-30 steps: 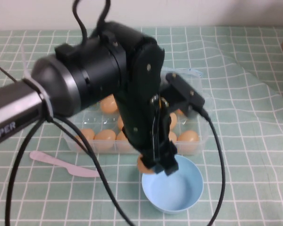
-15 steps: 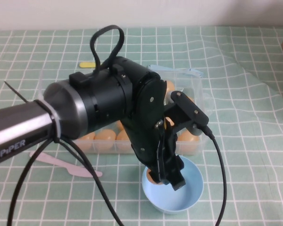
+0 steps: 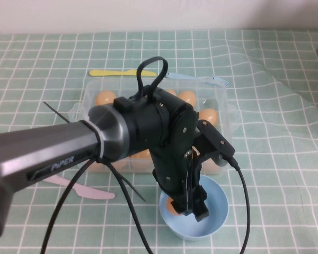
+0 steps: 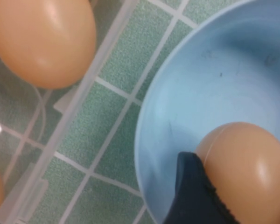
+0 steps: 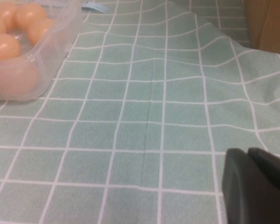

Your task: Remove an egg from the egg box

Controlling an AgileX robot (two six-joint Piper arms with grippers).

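Green checked cloth covered the worktop (image 3: 286, 159) across the whole high view, rumpled toward the upper right. Largest on it was the left arm, a black and grey bulk running from the lower left edge to the centre. Behind it, in the upper middle, lay the egg box (image 3: 222, 103), a clear shallow tray with orange-brown eggs showing around the arm. A pale blue bowl (image 3: 214, 217) sat at lower centre, just in front of the box and apart from it, as the left wrist view showed a strip of cloth between them.

The left pincer (image 3: 188, 203) reached down into the bowl, clamped on the egg (image 3: 172, 206), which sat low inside the bowl; whether it touched the bottom I cannot tell. One dark fingertip (image 4: 196, 196) pressed against the egg's side. The right pincer (image 5: 254, 186) appeared only as a dark shape at the lower right of its own wrist view, over bare cloth well away from the box; it was shut on nothing.

Smaller items: a pink knife (image 3: 77, 188) at lower left, a yellow utensil (image 3: 114, 73) and a blue fork (image 3: 214, 80) behind the box.

The egg looked light, smooth, slippery and brittle, so it likely wanted a gentle hold across its widest middle.
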